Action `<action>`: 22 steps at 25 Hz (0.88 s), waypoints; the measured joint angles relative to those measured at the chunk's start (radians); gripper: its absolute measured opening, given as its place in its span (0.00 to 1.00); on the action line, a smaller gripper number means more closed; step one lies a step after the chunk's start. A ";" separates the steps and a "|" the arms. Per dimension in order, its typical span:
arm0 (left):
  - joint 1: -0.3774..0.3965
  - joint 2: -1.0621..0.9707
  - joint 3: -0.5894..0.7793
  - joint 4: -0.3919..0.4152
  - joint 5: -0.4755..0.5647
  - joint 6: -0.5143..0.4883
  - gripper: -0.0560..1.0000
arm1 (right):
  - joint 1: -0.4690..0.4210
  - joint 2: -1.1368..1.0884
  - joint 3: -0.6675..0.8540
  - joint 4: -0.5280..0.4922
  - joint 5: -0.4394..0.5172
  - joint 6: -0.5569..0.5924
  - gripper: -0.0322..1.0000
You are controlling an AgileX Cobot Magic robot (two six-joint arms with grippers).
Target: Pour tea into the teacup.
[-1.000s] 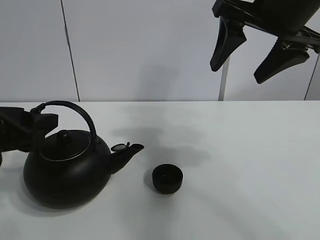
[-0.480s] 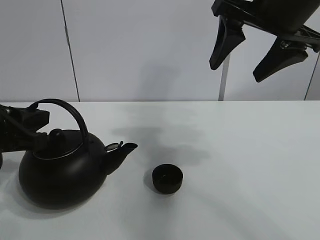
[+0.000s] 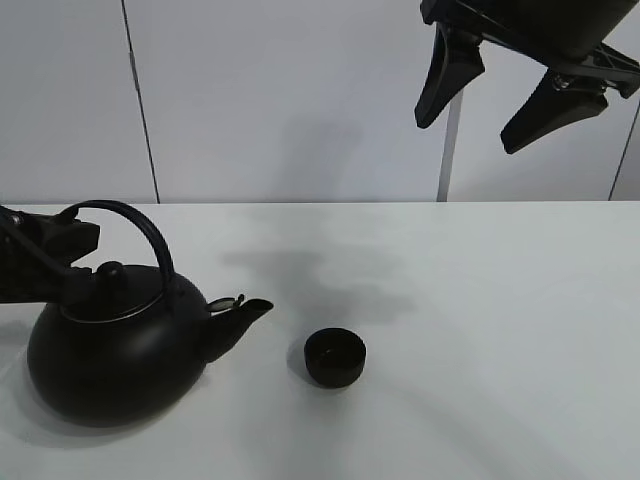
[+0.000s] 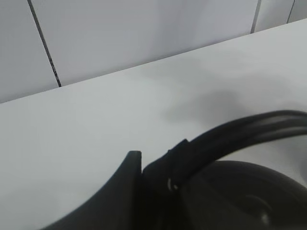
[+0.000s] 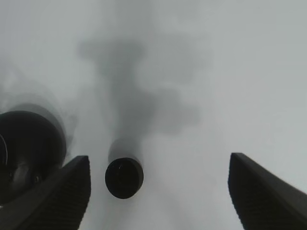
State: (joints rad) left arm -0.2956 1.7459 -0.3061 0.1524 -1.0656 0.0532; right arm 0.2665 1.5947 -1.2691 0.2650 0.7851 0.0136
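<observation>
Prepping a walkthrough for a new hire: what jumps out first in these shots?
The big black kettle dominates the left of the white table, with the left end effector clamped on its arched handle. A small black teacup stands just right of the spout, apart from it. The right end effector hangs high above the table's right side, open and empty.

The teacup (image 3: 335, 357) is a tiny matte black thing, round, low, no handle. It sits upright on the white counter (image 3: 480, 330), near the kettle (image 3: 110, 345) spout but not touching it.
</observation>
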 joint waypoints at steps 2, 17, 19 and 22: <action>0.000 -0.028 -0.006 0.010 0.035 0.005 0.17 | 0.000 0.000 0.000 0.000 0.000 0.000 0.56; -0.154 -0.162 -0.153 -0.048 0.214 0.068 0.16 | 0.000 0.000 0.000 0.000 0.066 0.000 0.56; -0.192 -0.162 -0.170 -0.098 0.236 0.109 0.16 | 0.000 0.000 0.000 0.001 0.094 0.000 0.56; -0.234 -0.162 -0.186 -0.183 0.237 0.167 0.16 | 0.000 0.000 0.000 0.001 0.140 0.000 0.56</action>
State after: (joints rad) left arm -0.5298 1.5839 -0.4919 -0.0307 -0.8282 0.2198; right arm 0.2665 1.5947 -1.2691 0.2659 0.9246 0.0136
